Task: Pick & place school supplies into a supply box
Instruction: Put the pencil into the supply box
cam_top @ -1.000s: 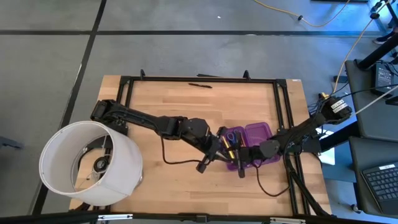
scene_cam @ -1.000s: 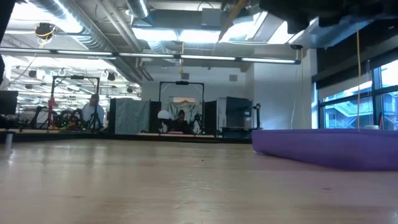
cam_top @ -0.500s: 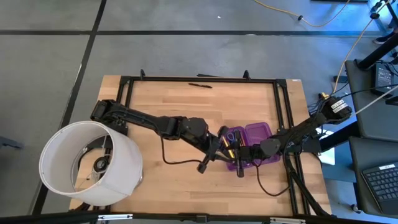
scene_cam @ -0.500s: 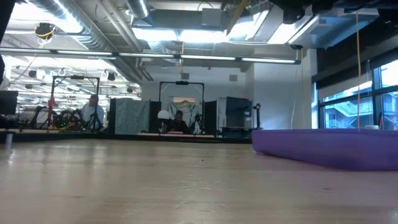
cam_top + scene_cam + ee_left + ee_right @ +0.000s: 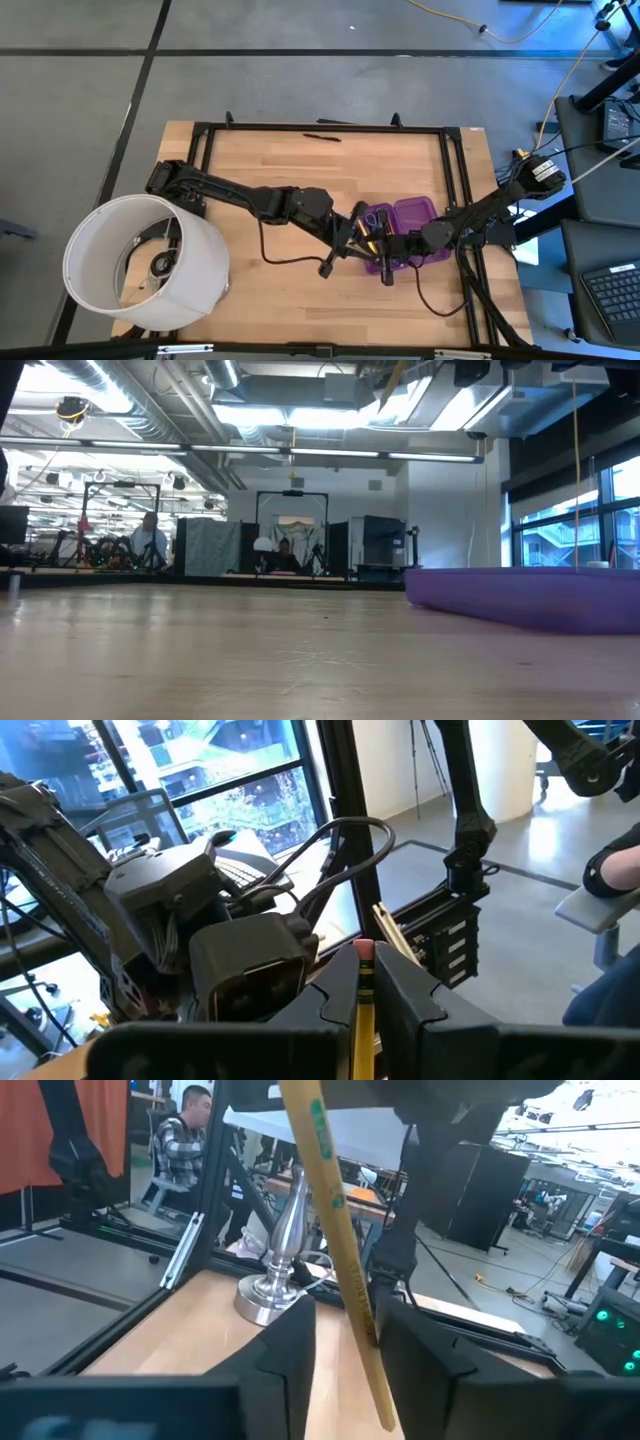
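Over the translucent purple plastic supply box (image 5: 408,222): left gripper (image 5: 352,236) fingers clamped on a thin yellow pencil (image 5: 362,1010); right gripper (image 5: 390,250) fingers closing on a thin tan pencil (image 5: 340,1250).

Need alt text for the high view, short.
Overhead: the left gripper and right gripper meet over the purple supply box on a wooden table, pencils between them. A large white cylinder sits at the left corner.

Grey floor (image 5: 300,90) around the wooden table (image 5: 290,160), ceiling lights (image 5: 330,418) overhead, windows (image 5: 570,530) right of it
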You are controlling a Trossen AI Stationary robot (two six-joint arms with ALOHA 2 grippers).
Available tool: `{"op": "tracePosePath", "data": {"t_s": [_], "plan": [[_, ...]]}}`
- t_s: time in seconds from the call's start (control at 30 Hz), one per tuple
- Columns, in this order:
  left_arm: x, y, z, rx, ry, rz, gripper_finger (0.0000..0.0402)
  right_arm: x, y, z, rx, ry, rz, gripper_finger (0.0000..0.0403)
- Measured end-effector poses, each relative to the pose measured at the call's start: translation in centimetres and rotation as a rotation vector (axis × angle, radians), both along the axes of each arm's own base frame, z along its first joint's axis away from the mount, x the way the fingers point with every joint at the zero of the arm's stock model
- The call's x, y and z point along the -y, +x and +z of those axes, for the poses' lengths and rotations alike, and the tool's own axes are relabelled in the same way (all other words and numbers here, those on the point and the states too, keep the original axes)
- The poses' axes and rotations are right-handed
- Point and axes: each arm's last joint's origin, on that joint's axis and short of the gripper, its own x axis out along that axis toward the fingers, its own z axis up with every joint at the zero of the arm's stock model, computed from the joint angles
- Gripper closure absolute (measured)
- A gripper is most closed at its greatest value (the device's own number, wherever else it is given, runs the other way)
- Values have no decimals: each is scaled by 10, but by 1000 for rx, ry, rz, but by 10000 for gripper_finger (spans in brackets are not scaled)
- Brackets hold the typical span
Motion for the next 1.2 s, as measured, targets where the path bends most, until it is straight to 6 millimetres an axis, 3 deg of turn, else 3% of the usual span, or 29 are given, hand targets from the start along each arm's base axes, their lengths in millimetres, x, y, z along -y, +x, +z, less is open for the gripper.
{"op": "tracePosePath", "data": {"t_s": [0.23, 0.4, 0.57, 0.9, 1.07, 1.2], "plan": [[-1, 0, 0, 2, 9, 6, 387, -1, 0, -2, -15, -19, 28, 379], [-3, 0, -4, -56, 9, 29, 370, -1, 0, -6, -55, 27, 23, 379], [-8, -7, -16, -226, 35, 117, 335, 1, 0, -14, -144, 104, -42, 379], [-28, -39, -26, -551, 187, 482, 295, 10, -4, -28, -317, 363, -174, 379], [-33, -49, -36, -673, 207, 561, 296, 26, -18, -15, -368, 602, -255, 379], [-39, -52, -51, -733, 204, 591, 299, 45, -41, -14, -516, 806, -375, 379]]}}
